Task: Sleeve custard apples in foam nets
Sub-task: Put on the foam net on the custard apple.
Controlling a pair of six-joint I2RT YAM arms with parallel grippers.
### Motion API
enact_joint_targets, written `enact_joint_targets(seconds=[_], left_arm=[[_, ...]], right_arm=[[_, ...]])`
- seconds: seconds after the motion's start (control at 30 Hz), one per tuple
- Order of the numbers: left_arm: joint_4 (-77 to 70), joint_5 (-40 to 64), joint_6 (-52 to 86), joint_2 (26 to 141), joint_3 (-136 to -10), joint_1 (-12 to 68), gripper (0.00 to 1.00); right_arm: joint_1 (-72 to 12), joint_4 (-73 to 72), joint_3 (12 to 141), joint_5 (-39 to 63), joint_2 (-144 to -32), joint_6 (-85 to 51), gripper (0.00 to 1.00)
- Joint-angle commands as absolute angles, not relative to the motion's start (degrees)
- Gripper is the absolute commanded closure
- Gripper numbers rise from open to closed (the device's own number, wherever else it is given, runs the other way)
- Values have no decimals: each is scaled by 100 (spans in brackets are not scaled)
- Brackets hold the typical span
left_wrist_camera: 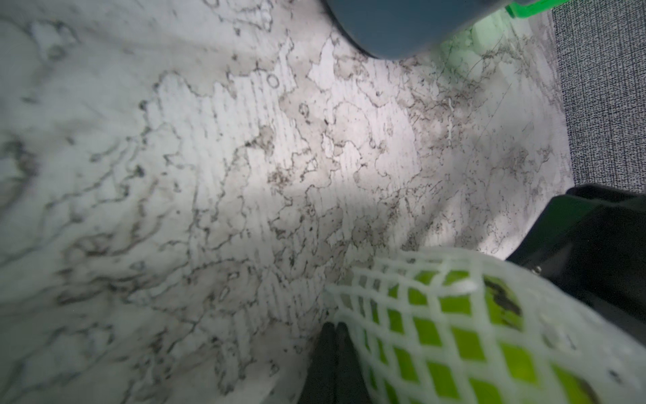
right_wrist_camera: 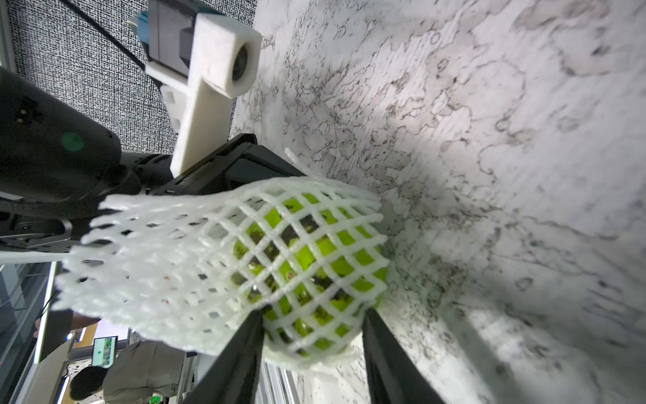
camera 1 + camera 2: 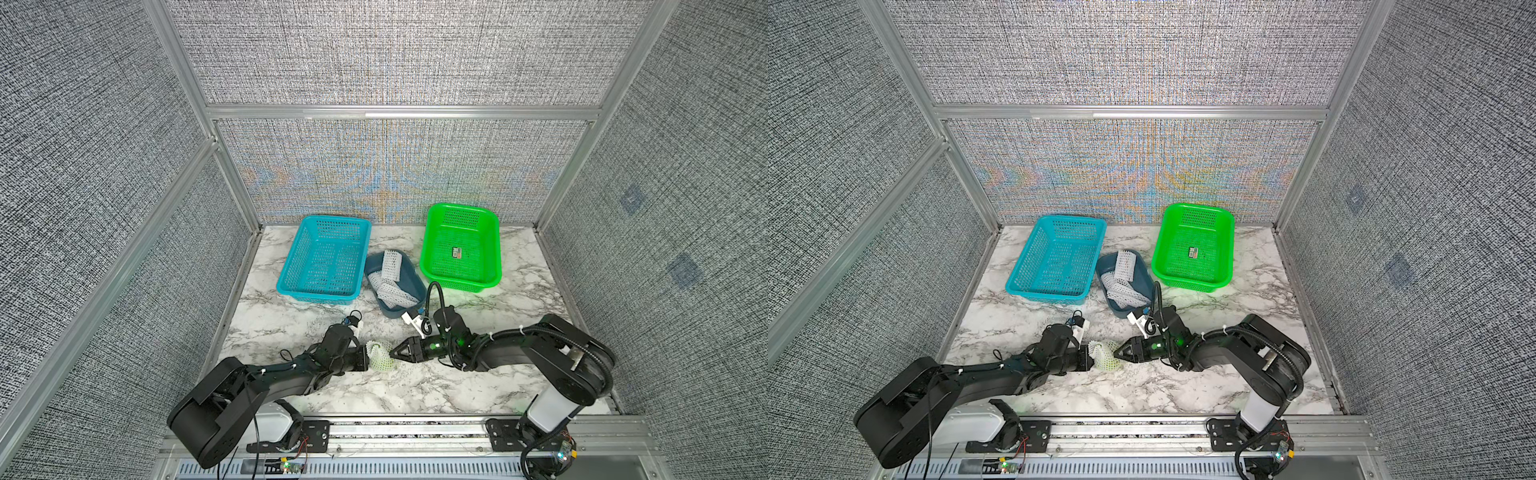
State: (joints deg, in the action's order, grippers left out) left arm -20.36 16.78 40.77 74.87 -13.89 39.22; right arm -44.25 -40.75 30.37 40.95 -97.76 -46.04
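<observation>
Marble tabletop (image 3: 457, 386), grey fabric walls all round, and we're mid-sleeving at the near middle. Our fruit (image 2: 314, 255) lies on its side there, between the two hands, with the net (image 2: 167, 266) over nearly all of it. One end of the net flops loose and empty toward the left hand (image 1: 334, 330). A sliver of green pokes out at the other end, by the right hand (image 3: 391, 354).

Left hand is shut tight right against the net's edge, but we can't tell if a strand is actually pinched in it. Right hand is partly open, jaws either side of the fruit's end, and it doesn't look like it's squeezing.

Our take on finishing this well: the fruit wants nudging deeper so it sits centred, with the left hand anchoring the loose end. Foam probably snags on bumpy skin, so we'd push slow and low, no crushing.

Spare nets (image 3: 392, 266) sit in the tray (image 3: 411, 266) at the far middle, between the blue basket (image 3: 291, 266) and green basket (image 3: 494, 249).
</observation>
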Motion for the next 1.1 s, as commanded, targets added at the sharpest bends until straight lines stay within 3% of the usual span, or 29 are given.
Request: enact_joint_targets(seconds=[0.0,0.27,0.57,0.97,1.0,1.07], left_arm=[[-2374,1858,4104,7531,-1379,3929,100],[-2623,1984,4104,7591,-1354,3929,100],[-2611,2035,4078,7553,-1373,3929,100],[-2559,2062,4060,7554,-1380,3929,100],[-2525,2048,4056,7527,-1387,3929,98],[-2438,1995,4065,7464,-1387,3933,84]], right_arm=[[-4473,-4620,3005,4177,-9934,-4877,52],[-4562,-5043,2985,4322,-10129,-4965,55],[-4562,-5172,3042,4218,-10288,-5009,83],[-4545,-4326,3089,4012,-10171,-4579,96],[-4553,-4235,3114,4008,-10184,-4526,96],[-4570,-4070,3175,3975,-10217,-4437,97]])
